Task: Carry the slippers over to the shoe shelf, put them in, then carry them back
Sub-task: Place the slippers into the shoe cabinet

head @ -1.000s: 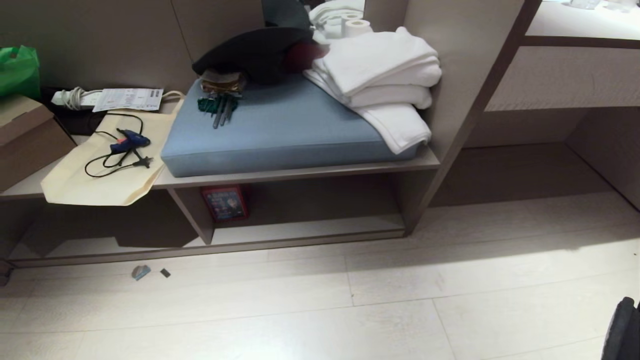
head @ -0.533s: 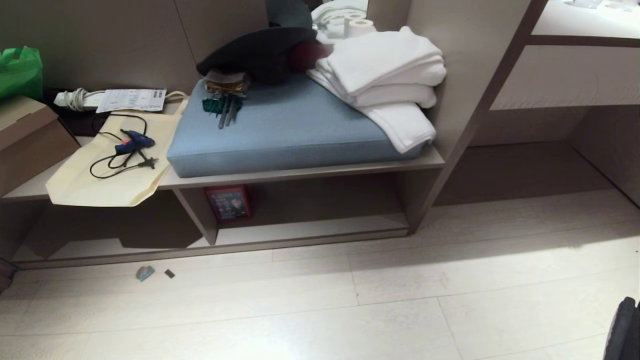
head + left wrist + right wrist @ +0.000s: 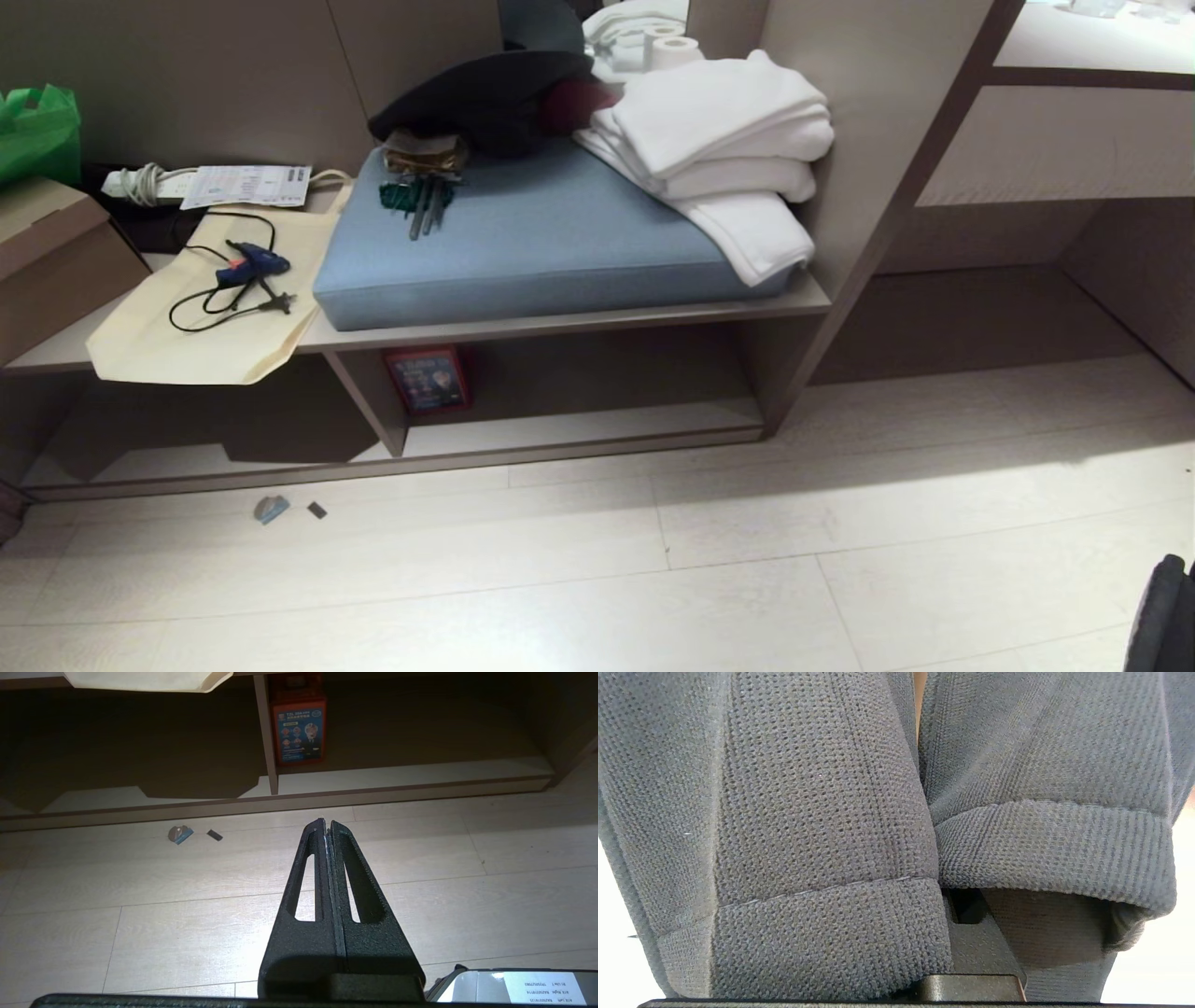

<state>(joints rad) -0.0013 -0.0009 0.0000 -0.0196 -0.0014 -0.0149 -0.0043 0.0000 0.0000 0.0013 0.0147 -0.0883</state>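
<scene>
The slippers (image 3: 822,826) fill the right wrist view, their dark knit bands pressed side by side, with the right gripper (image 3: 971,933) clamped on them; a dark edge of one slipper shows at the head view's 4 o'clock corner. The left gripper (image 3: 327,826) hangs over the pale floor (image 3: 747,579) with its fingers together. Ahead, at 12 o'clock, lies the shoe shelf (image 3: 597,425); a red box (image 3: 427,378) stands at its left end beside the divider. Above it a blue cushion (image 3: 551,243) bears folded white towels (image 3: 728,140). Two small scraps (image 3: 271,509) lie on the floor at 9 o'clock.

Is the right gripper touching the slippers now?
Touching. The right wrist view shows the slippers pressed together around the right gripper, their knit bands covering its fingers.
</scene>
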